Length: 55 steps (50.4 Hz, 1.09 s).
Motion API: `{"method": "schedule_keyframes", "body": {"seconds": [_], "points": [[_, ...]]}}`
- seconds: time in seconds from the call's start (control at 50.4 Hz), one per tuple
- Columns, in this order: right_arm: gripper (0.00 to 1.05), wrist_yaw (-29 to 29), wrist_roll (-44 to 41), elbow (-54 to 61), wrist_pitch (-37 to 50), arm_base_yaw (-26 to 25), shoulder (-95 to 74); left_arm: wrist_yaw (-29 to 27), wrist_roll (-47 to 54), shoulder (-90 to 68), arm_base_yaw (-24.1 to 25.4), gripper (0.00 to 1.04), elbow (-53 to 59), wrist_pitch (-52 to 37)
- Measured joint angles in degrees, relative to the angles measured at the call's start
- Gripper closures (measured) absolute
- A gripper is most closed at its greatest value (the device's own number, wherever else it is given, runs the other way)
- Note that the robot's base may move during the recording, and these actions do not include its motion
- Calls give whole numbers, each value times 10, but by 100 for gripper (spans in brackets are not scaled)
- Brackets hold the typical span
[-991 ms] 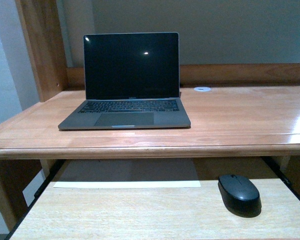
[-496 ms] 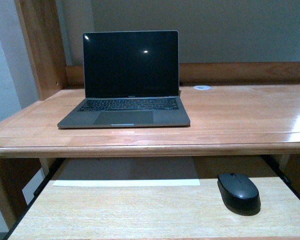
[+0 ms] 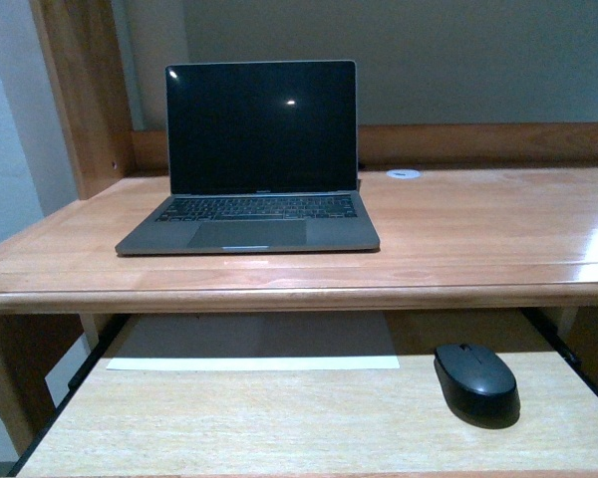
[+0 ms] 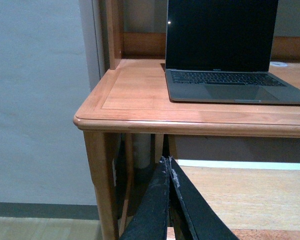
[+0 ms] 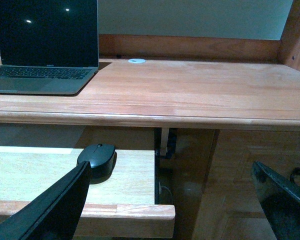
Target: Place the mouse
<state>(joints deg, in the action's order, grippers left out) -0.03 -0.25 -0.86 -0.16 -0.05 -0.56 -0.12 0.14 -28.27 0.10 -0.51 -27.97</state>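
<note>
Only the front view takes in the whole scene: the grey laptop point(image 3: 259, 159) open on the wooden desk point(image 3: 478, 229), a small white round disc point(image 3: 403, 174) behind it, and, lower, the pull-out shelf point(image 3: 259, 423) with the mouse point(image 3: 475, 382) lying flat on it. Neither arm appears in this view.

The left wrist view shows the left gripper point(image 4: 168, 167), which the front view does not. Its two black fingers point(image 4: 155, 210) are pressed together up to the tips, with no object between them. Ahead of this gripper are the corner of the desk and the edge of the shelf; the laptop is further ahead and higher. The mouse is not in this picture.

The right wrist view shows the right gripper point(image 5: 171, 167) with its fingers point(image 5: 55, 205) standing wide apart, one at each lower corner of the picture. Between them I see only the end of the shelf and the dark space under the desk. The mouse point(image 5: 96, 159) lies ahead of this gripper, just beyond the tip of one finger and in line with that finger, not with the gap. It sits close to the end of the shelf, under the front edge of the desk. The picture does not let me tell whether that fingertip touches it.
</note>
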Motion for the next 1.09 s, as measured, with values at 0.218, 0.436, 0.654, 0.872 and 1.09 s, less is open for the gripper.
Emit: {"method": "schedule_keyframes", "body": {"seconds": [0.218, 0.436, 0.654, 0.872, 1.09], "points": [[7, 0, 0, 0, 0, 0, 0, 0, 0, 54, 0, 103, 0, 53], [7, 0, 0, 0, 0, 0, 0, 0, 0, 101, 0, 103, 0, 97], [7, 0, 0, 0, 0, 0, 0, 0, 0, 137, 0, 103, 0, 132], [7, 0, 0, 0, 0, 0, 0, 0, 0, 170, 0, 103, 0, 165], [7, 0, 0, 0, 0, 0, 0, -1, -1, 228, 0, 103, 0, 250]]}}
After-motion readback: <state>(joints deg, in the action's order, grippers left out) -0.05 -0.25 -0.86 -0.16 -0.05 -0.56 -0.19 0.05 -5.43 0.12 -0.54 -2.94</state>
